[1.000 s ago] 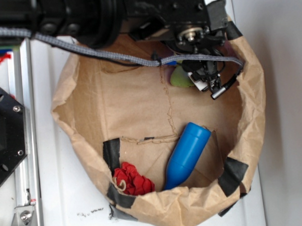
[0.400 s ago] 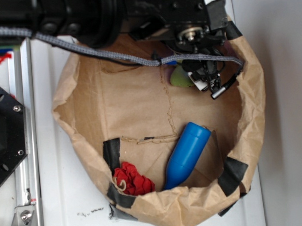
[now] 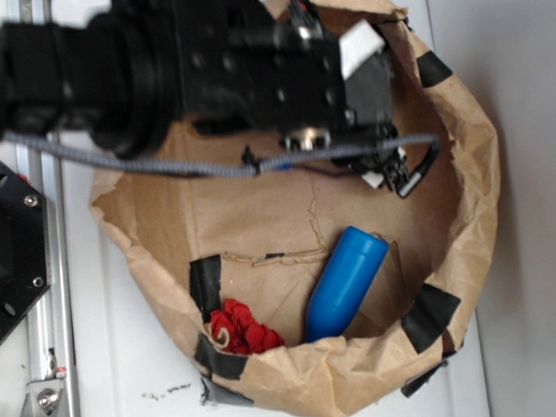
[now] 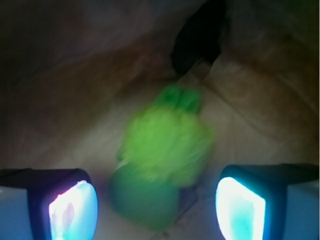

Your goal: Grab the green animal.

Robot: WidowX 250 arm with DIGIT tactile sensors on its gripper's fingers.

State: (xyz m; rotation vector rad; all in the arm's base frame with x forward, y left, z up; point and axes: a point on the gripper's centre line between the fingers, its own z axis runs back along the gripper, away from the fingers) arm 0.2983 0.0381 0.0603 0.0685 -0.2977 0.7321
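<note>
The green animal [image 4: 162, 155], a fuzzy yellow-green part joined to a darker green rounded part, lies on brown paper in the wrist view. It shows in the gap between my two lit pads [image 4: 72, 210], touching neither; the picture is blurred. My gripper [image 4: 157, 206] is open above it. In the exterior view the black arm and wrist cover the upper part of the paper bag [image 3: 465, 163]. The gripper [image 3: 387, 174] hangs inside near the back right, and the green animal is hidden under it.
A blue cylinder [image 3: 348, 279] leans in the bag's front right. A red knotted fabric lump [image 3: 243, 328] lies at the front left. Black tape patches [image 3: 206, 282] mark the bag wall. A grey cable [image 3: 165, 163] crosses the bag. A metal rail [image 3: 45, 366] runs along the left.
The arm has moved forward over the bag, and the gripper now covers the green animal that showed beside it in the exterior view. The bag's rim has shifted slightly.
</note>
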